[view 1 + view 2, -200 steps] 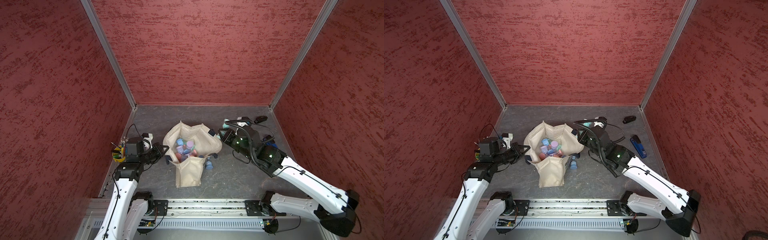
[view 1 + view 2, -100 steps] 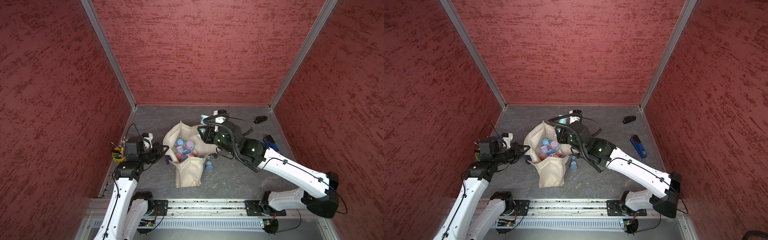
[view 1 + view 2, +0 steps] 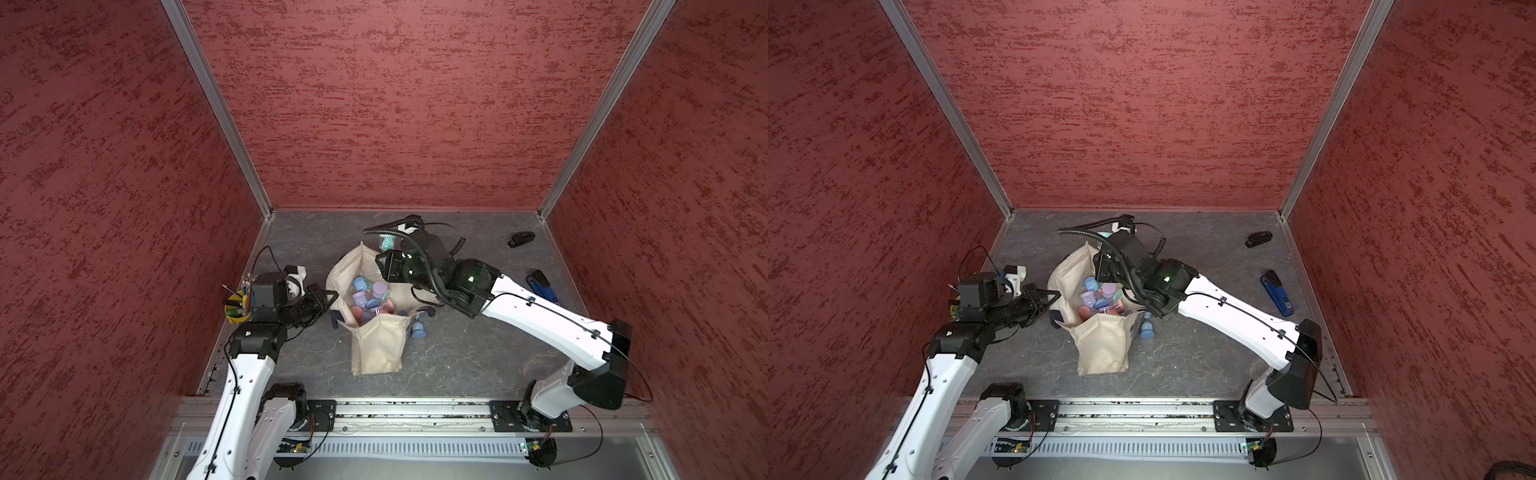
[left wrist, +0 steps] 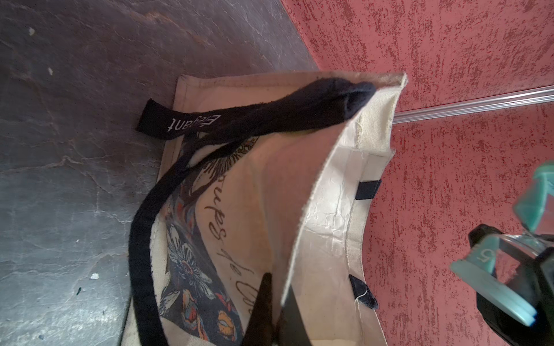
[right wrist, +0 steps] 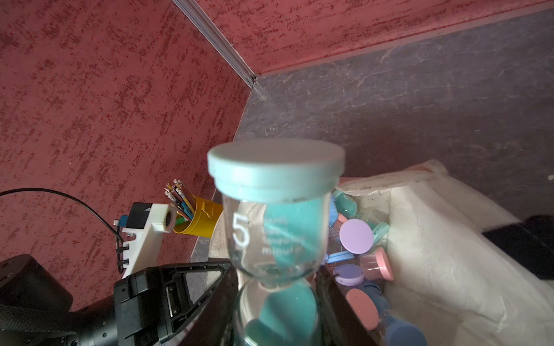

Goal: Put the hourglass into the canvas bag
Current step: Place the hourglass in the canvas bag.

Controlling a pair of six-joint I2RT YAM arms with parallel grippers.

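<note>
The cream canvas bag [image 3: 376,349] lies open on the grey floor with several pastel hourglasses [image 3: 370,297] inside. My left gripper [image 3: 328,297] is shut on the bag's left rim [image 4: 302,227], one finger on each side of the cloth. My right gripper [image 5: 275,299] is shut on the waist of a teal hourglass [image 5: 275,209] marked "5". It holds this hourglass [image 3: 387,240] above the bag's far rim. A blue hourglass [image 3: 417,330] lies on the floor against the bag's right side.
A yellow cup of pencils [image 3: 237,311] stands by the left wall behind my left arm. A blue and black tool [image 3: 542,286] and a small black object [image 3: 520,239] lie near the right wall. Red walls close in three sides.
My right arm has swung left with the teal hourglass, from right of the bag to above its far rim. My left arm has kept still, holding the rim.
</note>
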